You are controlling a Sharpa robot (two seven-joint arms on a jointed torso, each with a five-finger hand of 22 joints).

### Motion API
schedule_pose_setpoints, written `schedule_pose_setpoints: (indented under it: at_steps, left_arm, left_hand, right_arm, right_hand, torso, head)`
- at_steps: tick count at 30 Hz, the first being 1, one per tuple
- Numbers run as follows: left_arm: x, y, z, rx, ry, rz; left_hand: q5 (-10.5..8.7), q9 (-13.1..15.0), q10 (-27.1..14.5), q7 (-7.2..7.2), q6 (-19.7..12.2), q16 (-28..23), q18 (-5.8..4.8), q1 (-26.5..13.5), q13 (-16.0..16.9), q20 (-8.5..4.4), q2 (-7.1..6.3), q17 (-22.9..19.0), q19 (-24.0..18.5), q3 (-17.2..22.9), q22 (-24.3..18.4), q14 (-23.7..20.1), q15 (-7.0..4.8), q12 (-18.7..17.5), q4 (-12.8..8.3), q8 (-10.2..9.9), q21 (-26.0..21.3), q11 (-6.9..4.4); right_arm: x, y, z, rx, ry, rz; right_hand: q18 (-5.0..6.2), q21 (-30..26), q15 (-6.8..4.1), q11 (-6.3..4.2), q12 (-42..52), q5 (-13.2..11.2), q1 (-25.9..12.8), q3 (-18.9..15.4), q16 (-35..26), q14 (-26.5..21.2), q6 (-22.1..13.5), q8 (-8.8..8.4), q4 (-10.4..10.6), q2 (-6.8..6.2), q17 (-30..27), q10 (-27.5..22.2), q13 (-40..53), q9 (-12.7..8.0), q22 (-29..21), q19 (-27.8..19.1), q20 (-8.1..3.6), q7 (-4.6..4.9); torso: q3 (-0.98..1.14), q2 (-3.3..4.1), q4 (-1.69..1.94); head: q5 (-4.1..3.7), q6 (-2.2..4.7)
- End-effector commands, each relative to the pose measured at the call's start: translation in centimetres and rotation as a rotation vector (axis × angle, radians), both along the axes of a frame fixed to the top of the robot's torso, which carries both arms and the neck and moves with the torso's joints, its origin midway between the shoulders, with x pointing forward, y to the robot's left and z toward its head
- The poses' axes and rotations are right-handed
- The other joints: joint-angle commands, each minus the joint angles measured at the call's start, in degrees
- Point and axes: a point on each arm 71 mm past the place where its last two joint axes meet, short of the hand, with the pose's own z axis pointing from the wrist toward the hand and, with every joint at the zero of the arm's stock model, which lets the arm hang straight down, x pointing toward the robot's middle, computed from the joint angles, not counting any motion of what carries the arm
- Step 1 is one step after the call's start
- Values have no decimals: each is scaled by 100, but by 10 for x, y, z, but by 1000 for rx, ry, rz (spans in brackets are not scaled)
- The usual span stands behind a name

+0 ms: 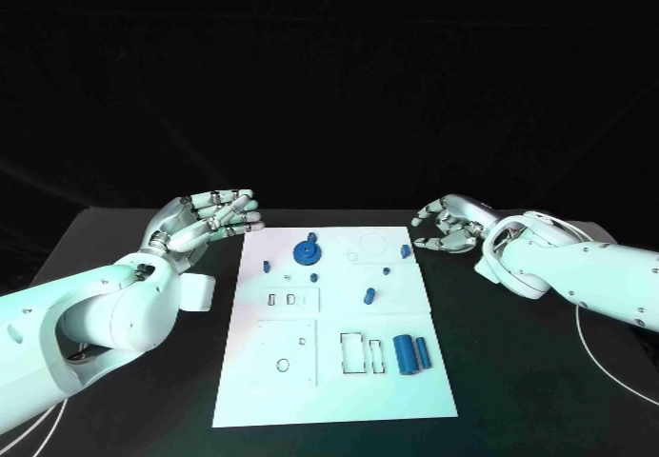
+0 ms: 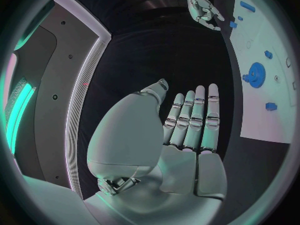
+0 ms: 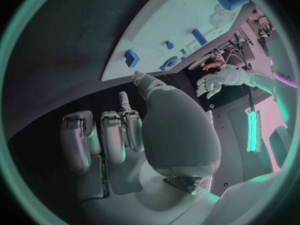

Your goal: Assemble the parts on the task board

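Note:
The white task board [image 1: 336, 390] lies in the middle of the black table. On its far half sit a blue gear [image 1: 308, 252] and several small blue parts, one of them [image 1: 369, 296] near the centre. Two blue cylinders [image 1: 413, 354] lie side by side at its near right. My left hand [image 1: 213, 217] hovers off the board's far left corner, fingers straight and holding nothing. My right hand [image 1: 449, 225] hovers off the far right corner, fingers curled in on nothing. The left wrist view shows my left hand [image 2: 187, 130], the gear [image 2: 256, 75] and the right hand [image 2: 203, 7].
The board carries several cut-out recesses: a small pair [image 1: 291, 299], a square plate [image 1: 286, 352] and a rectangular slot [image 1: 360, 352]. Bare black table [image 1: 535, 390] lies on both sides of the board. A thin white cable [image 1: 590, 338] runs under my right arm.

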Motion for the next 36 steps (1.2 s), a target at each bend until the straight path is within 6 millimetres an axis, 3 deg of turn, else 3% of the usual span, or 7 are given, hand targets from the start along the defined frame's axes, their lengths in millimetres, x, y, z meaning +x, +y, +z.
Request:
schedule_pose_setpoints:
  at_steps: [1, 6, 24, 36]
  left_arm:
    - [0, -3, 1, -9, -12, -21]
    - [0, -2, 1, -9, -12, -20]
    - [1, -1, 1, -7, -12, -17]
    - [1, -1, 1, -6, -11, -15]
  left_hand:
    - [-22, -8, -5, 212, -30, -22, 35, -35, -3, -1, -9, 6, 31, 29, -9, 2, 27, -26, -4, -26, -9, 37]
    - [-22, -7, 1, 209, -26, -24, 36, -25, -1, -1, -14, 9, 33, 35, -10, 3, 26, -26, -17, -25, -9, 34]
    - [-22, -7, 1, 209, -26, -24, 36, -25, -1, -1, -14, 9, 33, 35, -10, 3, 26, -26, -17, -25, -9, 34]
    - [-22, -8, 5, 208, -23, -27, 36, -17, -1, -2, -17, 12, 35, 45, -12, 4, 25, -30, -30, -25, -11, 34]
  right_arm:
    - [-1, 4, -7, 0, 43, 49]
    - [-1, 6, -13, -5, 61, 53]
    - [1, 16, -28, -12, 103, 63]
    - [4, 20, -32, -13, 105, 54]
  right_hand:
    - [-40, 26, 45, 45, -32, 61, 48, 0, 19, 618, -69, -60, -41, -46, 1508, 102, 1015, -10, 1505, 600, 12, 22]
    - [-40, 26, 49, 49, -35, 106, 61, 5, 19, 618, -81, -73, -51, -45, 1508, 99, 1013, -11, 1505, 600, 19, 26]
    - [-40, 26, 55, 56, -10, 126, 43, 1, 19, 618, -63, -72, -43, -38, 1508, 118, 1033, -4, 1505, 600, 27, 31]
    - [-40, 26, 30, 19, 82, 109, -1, 121, 19, 618, 296, 74, -9, 90, 1508, 199, 1107, 68, 1505, 600, 19, -16]
  torso:
    - [-11, 3, 1]
    - [-21, -2, -1]
    - [-23, -7, -5]
    - [-22, -8, -9]
  head:
    - [15, -20]
    - [17, -39]
    - [43, -48]
    - [49, -81]
